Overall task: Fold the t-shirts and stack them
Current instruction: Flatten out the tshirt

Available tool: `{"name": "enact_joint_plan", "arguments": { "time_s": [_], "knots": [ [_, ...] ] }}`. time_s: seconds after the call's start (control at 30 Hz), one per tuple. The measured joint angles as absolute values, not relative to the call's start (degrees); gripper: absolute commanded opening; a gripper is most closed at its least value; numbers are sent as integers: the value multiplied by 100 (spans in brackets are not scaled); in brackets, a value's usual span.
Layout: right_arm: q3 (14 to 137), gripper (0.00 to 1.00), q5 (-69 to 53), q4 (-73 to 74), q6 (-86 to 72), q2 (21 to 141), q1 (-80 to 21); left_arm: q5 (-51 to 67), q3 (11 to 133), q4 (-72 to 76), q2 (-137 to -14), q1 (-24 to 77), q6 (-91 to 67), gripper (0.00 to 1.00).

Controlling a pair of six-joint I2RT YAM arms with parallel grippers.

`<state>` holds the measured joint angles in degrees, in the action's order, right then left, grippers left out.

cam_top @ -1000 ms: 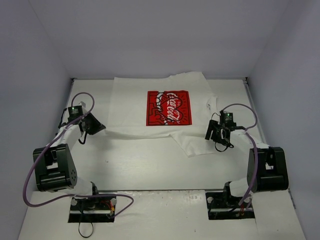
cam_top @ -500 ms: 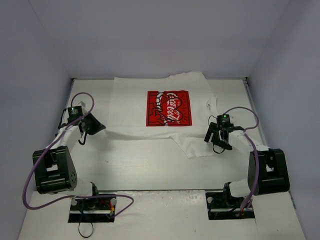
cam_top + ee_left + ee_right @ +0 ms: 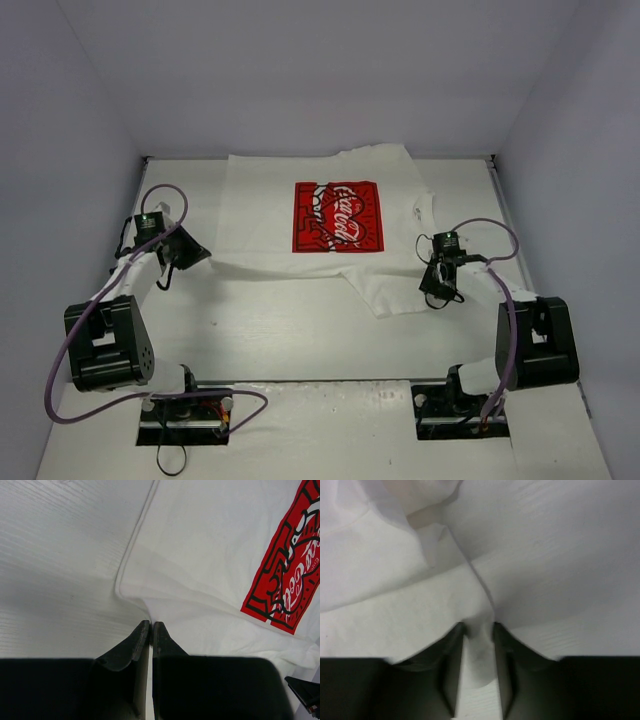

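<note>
The white t-shirt (image 3: 265,205) lies flat at the back of the table, its red square print (image 3: 338,215) facing up. Its lower left corner is drawn out toward my left gripper (image 3: 200,259). In the left wrist view that gripper (image 3: 151,626) is shut, with the shirt's hem (image 3: 132,587) running into its tips. My right gripper (image 3: 436,290) sits at the shirt's lower right edge. In the right wrist view a raised fold of the white cloth (image 3: 395,605) fills the gap of the right gripper (image 3: 479,627), and both fingers touch it.
Pale walls close in the table (image 3: 300,340) at the back and on both sides. The left arm's base (image 3: 216,403) and the right arm's base (image 3: 430,401) stand near the front edge, with purple cables looping over them.
The right gripper has shifted a little over the shirt's right edge, and its jaws have narrowed onto a fold of cloth. The left arm and the shirt have not moved.
</note>
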<state>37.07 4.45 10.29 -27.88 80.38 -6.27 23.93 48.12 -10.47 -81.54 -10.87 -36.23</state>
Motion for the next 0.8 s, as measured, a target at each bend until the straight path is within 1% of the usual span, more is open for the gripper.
{"name": "enact_joint_plan", "arguments": {
  "time_s": [0.07,0.1,0.2,0.37,0.43,0.5,0.57,0.67,0.7,0.77,0.8],
  "knots": [
    [3616,1,383,1076,-2873,7910,-671,2391,4812,-1059,-8120,-1087,-3623,0],
    [3580,0,355,1146,-2913,7839,-696,2390,4812,-1066,-8104,-1087,-3623,0],
    [3562,0,325,1507,-3027,7489,-767,2390,4812,-1121,-8059,-1087,-3621,0],
    [3748,0,327,2147,-3257,6498,-881,2334,4812,-1254,-7948,-1086,-3610,0],
    [3819,2,328,2405,-3339,6099,-910,2294,4812,-1317,-7906,-1084,-3594,0],
    [3826,10,324,2677,-3424,5762,-963,2274,4812,-1357,-7879,-1083,-3592,0],
    [3838,21,371,3003,-3538,5466,-1109,2253,4812,-1393,-7846,-1083,-3590,0],
    [4002,41,410,3409,-3657,5341,-1354,2233,4812,-1429,-7776,-1083,-3586,0],
    [4053,54,414,3478,-3656,5356,-1387,2223,4812,-1440,-7754,-1083,-3582,0],
    [4105,58,460,3571,-3614,5370,-1396,2220,4812,-1462,-7702,-1083,-3567,0],
    [4130,59,516,3614,-3589,5392,-1390,2218,4812,-1476,-7679,-1083,-3559,0]
  ]
}}
